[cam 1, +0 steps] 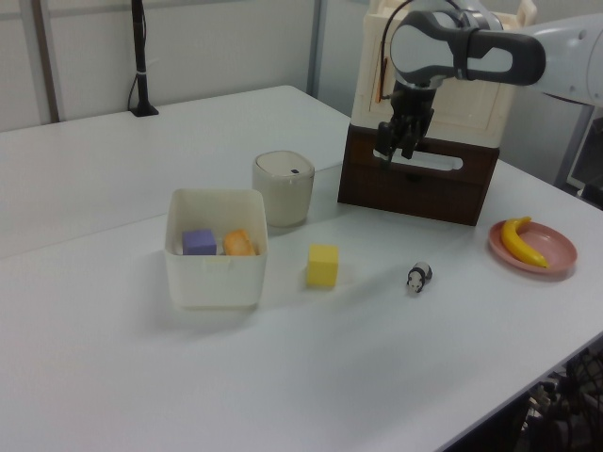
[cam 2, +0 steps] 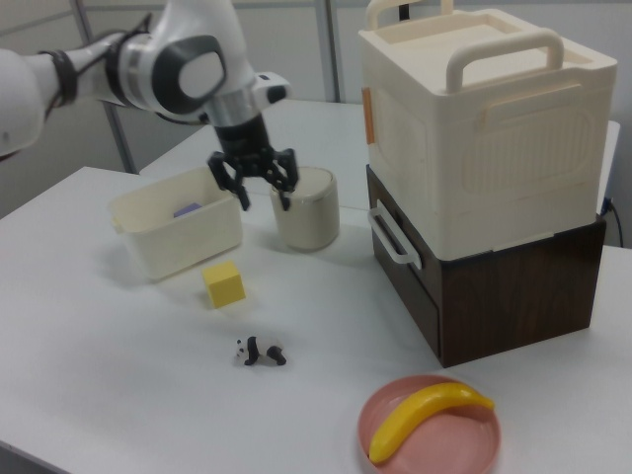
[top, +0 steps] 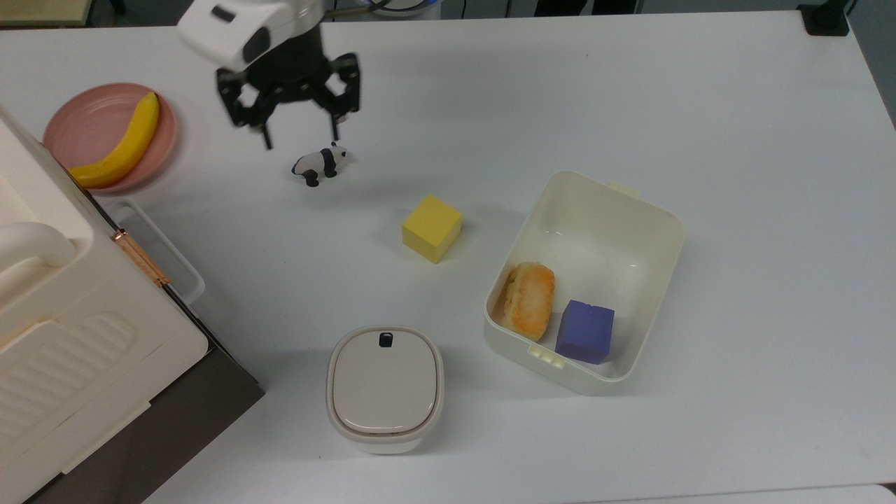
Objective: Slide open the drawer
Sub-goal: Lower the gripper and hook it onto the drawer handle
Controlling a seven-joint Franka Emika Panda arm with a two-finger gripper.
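From the top view's left I see the drawer [top: 178, 378] shut under the cream box, its white handle [top: 164, 248] facing the desk [top: 630, 105]. My claw [top: 299, 134] hangs wide and empty above the toy panda [top: 320, 164] (well apart from the handle). I judge a careless approach could knock the panda. The right view shows the handle's loop [cam 2: 394, 235] clearly.

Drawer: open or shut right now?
Shut. In the right view the drawer front sits flush with the dark cabinet face; the open gripper hangs apart from its white handle.
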